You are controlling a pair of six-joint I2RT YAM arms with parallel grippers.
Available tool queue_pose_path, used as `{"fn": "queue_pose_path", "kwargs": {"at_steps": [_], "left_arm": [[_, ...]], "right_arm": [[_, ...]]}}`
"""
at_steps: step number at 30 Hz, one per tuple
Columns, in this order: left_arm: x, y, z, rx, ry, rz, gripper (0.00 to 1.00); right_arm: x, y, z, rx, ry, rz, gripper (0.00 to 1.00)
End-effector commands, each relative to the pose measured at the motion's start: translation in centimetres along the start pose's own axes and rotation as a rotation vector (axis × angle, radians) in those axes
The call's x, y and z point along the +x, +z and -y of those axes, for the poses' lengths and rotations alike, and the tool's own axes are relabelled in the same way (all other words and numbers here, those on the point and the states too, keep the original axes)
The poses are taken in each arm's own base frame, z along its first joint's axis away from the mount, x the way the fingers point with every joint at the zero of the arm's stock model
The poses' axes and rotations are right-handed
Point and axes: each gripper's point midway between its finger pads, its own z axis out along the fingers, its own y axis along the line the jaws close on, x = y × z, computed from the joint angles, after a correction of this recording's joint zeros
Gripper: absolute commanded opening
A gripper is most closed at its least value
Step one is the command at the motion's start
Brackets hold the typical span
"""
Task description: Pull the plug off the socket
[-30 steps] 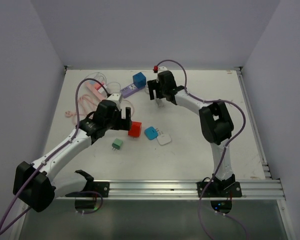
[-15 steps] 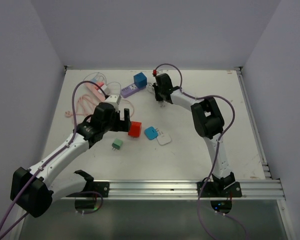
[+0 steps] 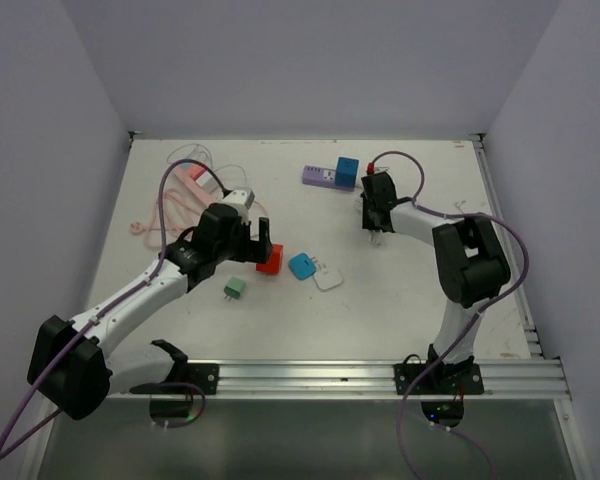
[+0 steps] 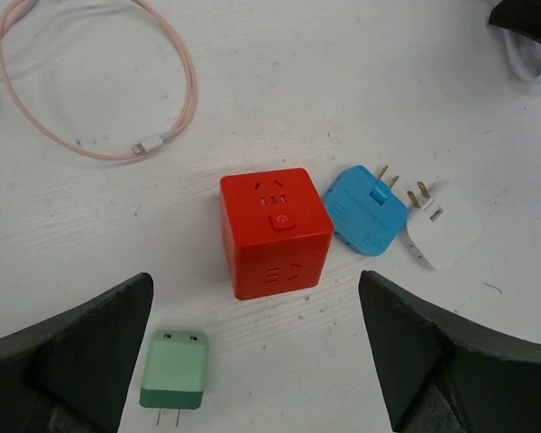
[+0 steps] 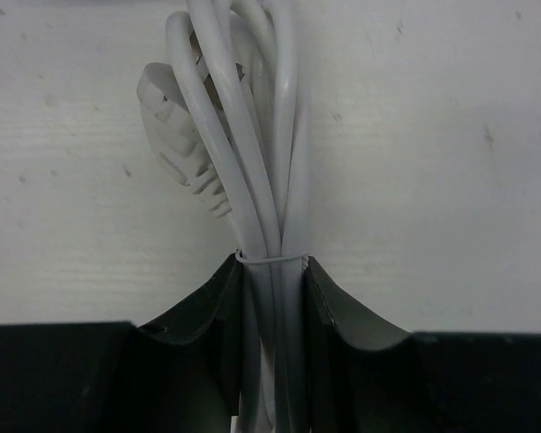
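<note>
the right gripper (image 5: 270, 278) sat in the upper right of the top view, jaws clenched on a white cable bundle (image 5: 272, 135). it pinched the bundle just below the thin tie that binds the loops. gripping there probably kept the strands together so they moved as one lead rather than fanning out. a moulded plug head (image 5: 176, 135) lay beside the loops at the upper left of the right wrist view, flat on the table (image 3: 430, 300) and in no socket.

the task's pair seemed to be the purple socket strip (image 3: 318, 176) with the blue cube plug (image 3: 348, 170) seated on its right end. it lay at the upper middle of the top view, just left of the right gripper and untouched by either one. whether the white lead belongs to that strip could not be told.

the left gripper (image 3: 250, 240) hung left of centre with its jaws released wide, straddling the red cube socket (image 4: 275, 233) without touching it. this looked like a hover, ready either to steady something or to wait.

counted on the table were:
- one purple strip
- one blue cube plug
- one red cube socket
- three loose adapters: one blue adapter (image 4: 365, 209), one white adapter (image 4: 444, 227) and one green adapter (image 4: 173, 370)
- two pink cables (image 4: 176, 99)
- one white bundle

there were two arms and two grippers.
</note>
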Motion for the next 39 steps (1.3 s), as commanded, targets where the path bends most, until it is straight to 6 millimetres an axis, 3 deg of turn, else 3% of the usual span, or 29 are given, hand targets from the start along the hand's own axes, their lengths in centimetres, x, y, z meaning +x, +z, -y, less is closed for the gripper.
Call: {"fn": "queue_pose_path", "kwargs": {"at_steps": [1, 3, 4, 5, 7, 8, 13, 14, 16, 17, 18, 19, 20, 21, 22, 23, 25, 29, 32, 39], "left_arm": [[-2.5, 0.3, 2.3, 0.044, 0.042, 0.079, 1.0], [-2.2, 0.5, 3.9, 0.061, 0.085, 0.068, 1.0], [-2.2, 0.6, 4.4, 0.058, 0.099, 0.069, 1.0], [-2.0, 0.6, 5.9, 0.089, 0.121, 0.069, 1.0], [-1.6, 0.9, 7.2, 0.12, 0.133, 0.059, 1.0], [-1.6, 0.9, 8.4, 0.151, 0.145, 0.07, 1.0], [-0.9, 2.0, 12.2, 0.215, 0.231, 0.069, 0.99], [-1.0, 2.0, 13.8, 0.245, 0.252, 0.076, 0.98], [0.2, 3.5, 15.1, 0.247, 0.294, 0.046, 0.96], [0.0, 3.4, 17.0, 0.275, 0.314, 0.062, 0.95], [1.2, 4.7, 17.5, 0.265, 0.349, 0.035, 0.92], [0.7, 5.0, 18.4, 0.256, 0.366, 0.051, 0.91], [1.5, 5.2, 19.6, 0.268, 0.397, 0.047, 0.91], [2.7, 6.5, 19.6, 0.243, 0.434, 0.02, 0.9], [2.8, 6.7, 20.9, 0.253, 0.452, 0.025, 0.89], [4.1, 7.8, 20.8, 0.231, 0.478, -0.001, 0.87], [4.5, 8.6, 21.2, 0.208, 0.496, -0.004, 0.83], [7.0, 11.1, 19.3, 0.098, 0.518, -0.041, 0.72], [7.7, 12.3, 17.6, 0.009, 0.53, -0.04, 0.65], [9.7, 12.9, 14.1, -0.107, 0.534, -0.073, 0.5]], "right_arm": [[0.8, -3.7, 2.6, 0.09, 0.076, 0.007, 0.0], [3.3, -4.8, 3.0, 0.09, 0.11, -0.048, 0.0], [3.3, -5.9, 3.1, 0.079, 0.136, -0.036, 0.0], [5.1, -6.4, 3.4, 0.078, 0.165, -0.066, 0.0], [5.6, -8.1, 3.2, 0.037, 0.205, -0.055, 0.0], [7.4, -8.4, 3.5, 0.038, 0.231, -0.082, 0.0], [9.9, -11.0, 2.4, -0.087, 0.309, -0.098, 0.04], [11.0, -11.3, 2.4, -0.094, 0.318, -0.113, 0.05], [10.7, -12.3, 2.2, -0.128, 0.334, -0.089, 0.07], [11.1, -12.5, 2.3, -0.134, 0.336, -0.088, 0.08], [10.9, -12.9, 2.4, -0.139, 0.336, -0.074, 0.09], [10.9, -13.1, 2.4, -0.141, 0.337, -0.069, 0.09], [11.0, -13.2, 2.5, -0.144, 0.33, -0.067, 0.09], [11.0, -13.4, 2.5, -0.148, 0.331, -0.066, 0.09], [11.1, -13.5, 2.3, -0.157, 0.327, -0.069, 0.09], [11.1, -13.6, 2.2, -0.164, 0.332, -0.073, 0.09], [11.1, -13.8, 2.0, -0.178, 0.338, -0.072, 0.1], [11.6, -13.9, 1.4, -0.223, 0.359, -0.08, 0.1], [11.8, -14.0, 1.1, -0.24, 0.36, -0.086, 0.1], [11.8, -14.2, 0.9, -0.252, 0.344, -0.093, 0.1]]}}
